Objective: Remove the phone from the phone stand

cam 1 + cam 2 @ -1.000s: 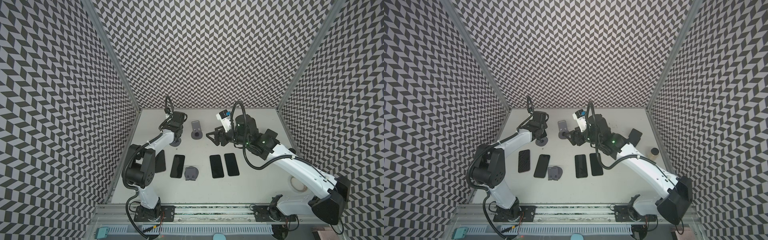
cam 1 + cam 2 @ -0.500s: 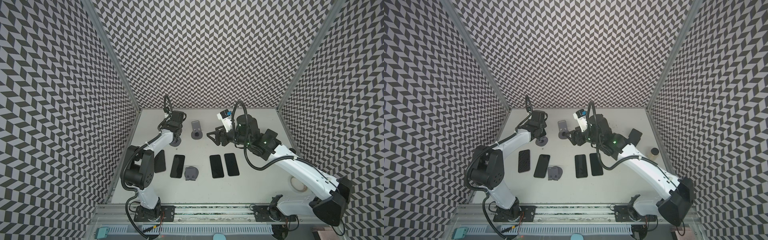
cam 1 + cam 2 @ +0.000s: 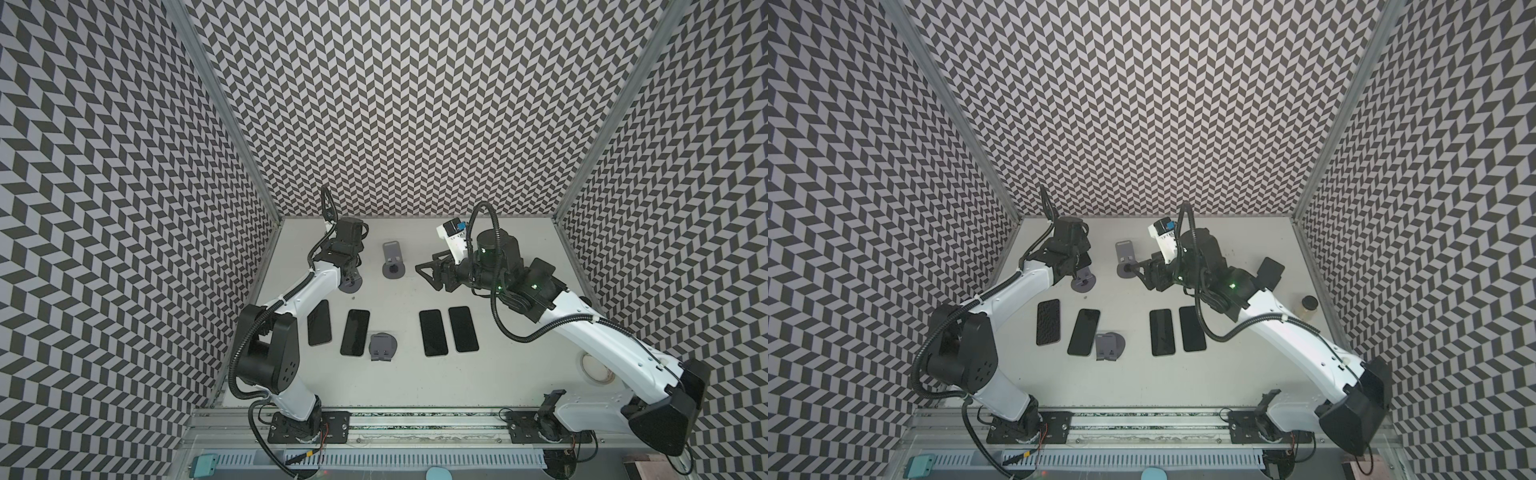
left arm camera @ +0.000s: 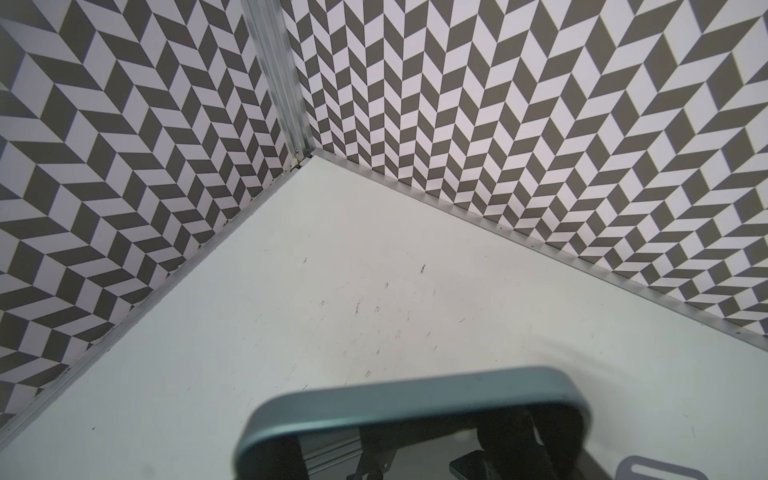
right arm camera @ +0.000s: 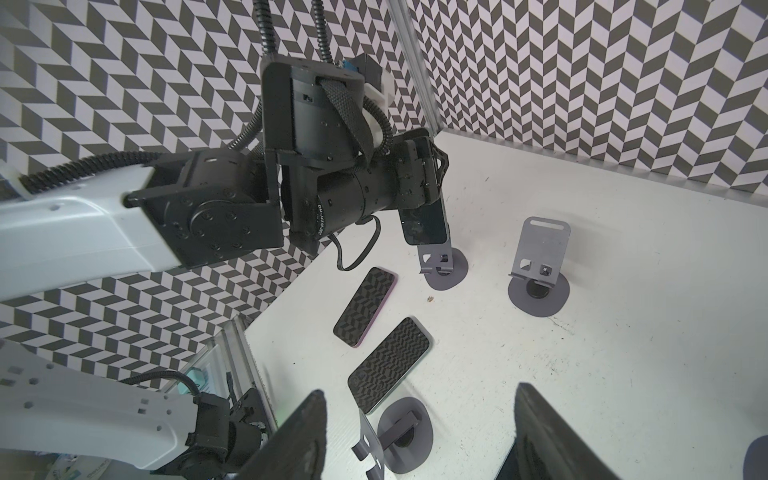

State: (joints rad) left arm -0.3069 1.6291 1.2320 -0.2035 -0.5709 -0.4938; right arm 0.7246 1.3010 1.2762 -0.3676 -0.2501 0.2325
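**Item:** phone (image 5: 426,226), dark, upright, pinched near its upper end by the left gripper (image 5: 428,191)
- **Location:** directly over the phone stand (image 5: 442,270) at the far left of the table (image 3: 498,249). Its lower edge sits just above the stand's lip. Whether it touches the back plate cannot be told

**Step in hand (judged):** lift-out. The phone is gripped but not yet carried clear of the stand

**Next move (judged):** a straight rise until the lower edge is well clear of the lip, then a carry to bare table. The stand is unheld and may drag along if the phone catches

**Left arm:** extends forward to the far-left corner, with the wrist bent so the gripper points forward, roughly level, at the stand
- **Jaws:** closed on the phone, whose rounded edge fills the foot of the left wrist view

**Right arm:** stretches across the middle, with the right gripper (image 3: 426,275) high and aimed towards the empty stand (image 3: 392,259)
- **Jaws:** parted, nothing between them

**Also present:**
- flat phones (image 3: 355,332), four, lying face up in a row
- third stand (image 3: 383,347) among them, sitting low on the table
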